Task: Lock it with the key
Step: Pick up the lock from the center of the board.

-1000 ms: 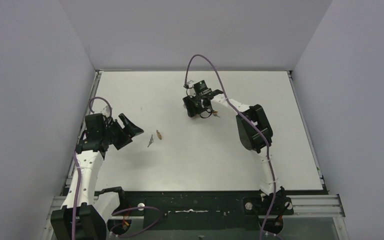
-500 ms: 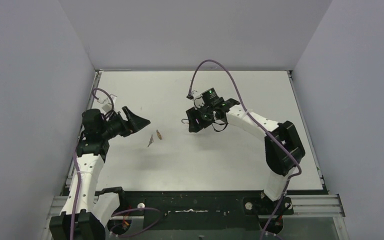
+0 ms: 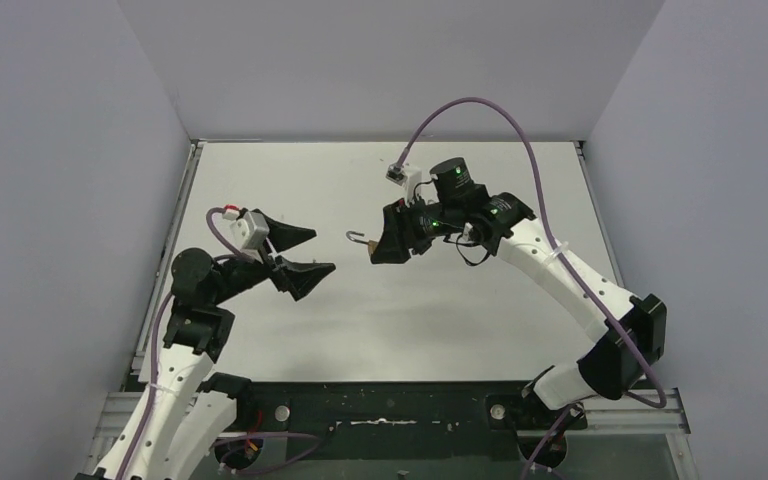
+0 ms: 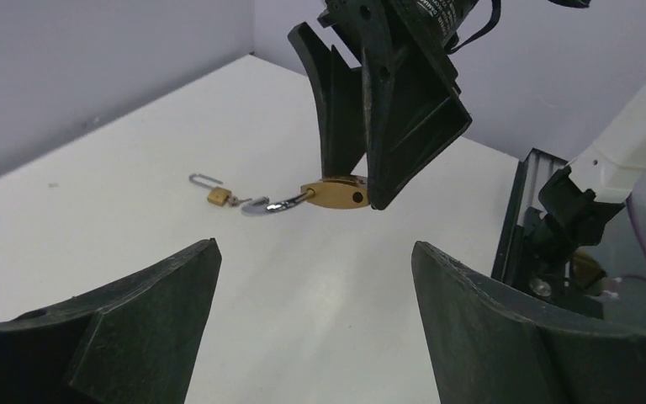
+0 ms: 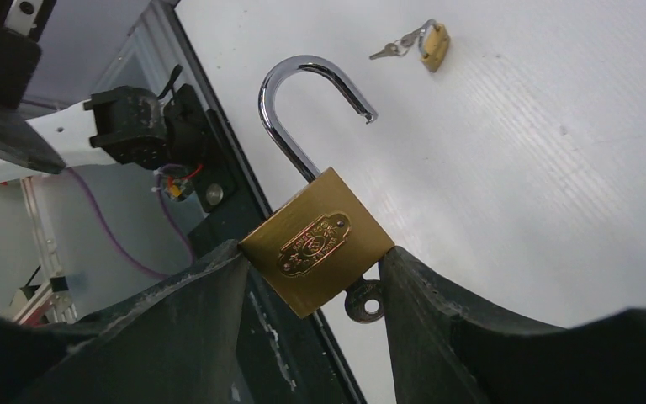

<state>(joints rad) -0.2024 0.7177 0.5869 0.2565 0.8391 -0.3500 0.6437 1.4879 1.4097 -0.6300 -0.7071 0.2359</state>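
The right hand (image 3: 385,246) is clamped on a brass padlock (image 5: 320,240), held up off the white surface (image 3: 460,320), with its shackle (image 5: 303,93) swung open toward 9 o'clock in the top view. A key (image 5: 363,303) sticks out of its base. At its 9 o'clock the left hand (image 3: 320,251) hangs spread wide, empty. A smaller padlock (image 5: 435,44) with keys lies on the surface

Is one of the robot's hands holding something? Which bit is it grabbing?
The right gripper pinches the square brass padlock by the narrow sides of its body. The left gripper is open and empty.
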